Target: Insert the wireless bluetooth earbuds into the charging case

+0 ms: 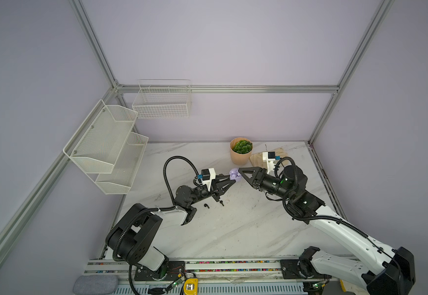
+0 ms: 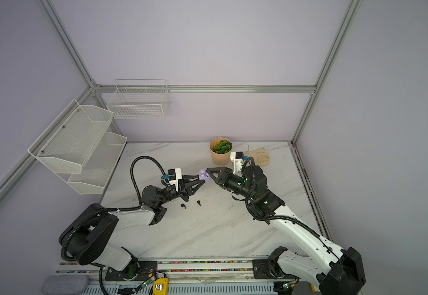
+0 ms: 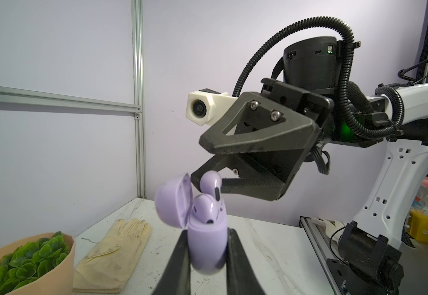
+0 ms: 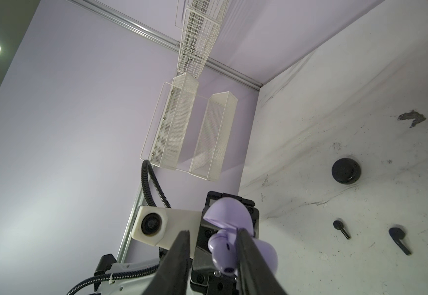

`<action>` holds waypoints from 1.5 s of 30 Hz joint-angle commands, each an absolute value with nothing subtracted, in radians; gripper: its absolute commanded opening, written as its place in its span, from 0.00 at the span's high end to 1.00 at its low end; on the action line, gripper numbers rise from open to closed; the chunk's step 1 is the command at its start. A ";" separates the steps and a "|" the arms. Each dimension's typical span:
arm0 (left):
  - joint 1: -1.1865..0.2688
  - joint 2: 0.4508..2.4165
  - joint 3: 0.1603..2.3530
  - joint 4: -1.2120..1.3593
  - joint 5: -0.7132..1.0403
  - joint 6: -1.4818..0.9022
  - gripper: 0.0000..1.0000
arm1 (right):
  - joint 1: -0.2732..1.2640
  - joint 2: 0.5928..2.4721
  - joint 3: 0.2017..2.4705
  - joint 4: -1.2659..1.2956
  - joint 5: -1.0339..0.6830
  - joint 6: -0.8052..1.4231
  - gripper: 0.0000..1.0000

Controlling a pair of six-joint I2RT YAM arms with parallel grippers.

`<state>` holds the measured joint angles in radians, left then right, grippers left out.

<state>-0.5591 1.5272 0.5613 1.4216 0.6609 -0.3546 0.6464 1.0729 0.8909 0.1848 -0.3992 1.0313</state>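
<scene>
Hold charging case [image 3: 205, 252] clamped in left end effector [image 3: 207, 232]; with right end effector [image 4: 213, 232] released around seemingly proud lilac earbud [image 3: 209, 180], press it straight down, avoiding lid [image 3: 169, 199].

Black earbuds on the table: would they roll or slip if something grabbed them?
Probably very light: the black earbuds look tiny beside the black case. Their rounded heads might slip from a pinch. Stems lying flat on the table likely stop much rolling.

Top views overhead; wrist views face each other
</scene>
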 commanded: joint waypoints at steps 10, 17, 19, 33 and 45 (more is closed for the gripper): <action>-0.562 1.497 0.562 1.502 0.664 -0.350 1.00 | 0.544 1.132 1.196 -0.321 -0.455 0.609 0.58; -0.546 1.485 0.534 1.502 0.793 -0.454 1.00 | 0.482 1.247 1.358 -0.557 -0.791 0.293 0.41; -0.546 1.475 0.525 1.502 0.818 -0.470 1.00 | 0.482 1.251 1.351 -0.557 -0.830 0.278 0.38; -0.546 1.482 0.530 1.500 0.904 -0.515 1.00 | 0.515 1.263 1.263 -0.391 -0.978 0.363 0.35; -0.545 1.501 0.533 1.502 0.880 -0.521 1.00 | 0.548 1.227 1.283 -0.397 -0.994 0.390 0.49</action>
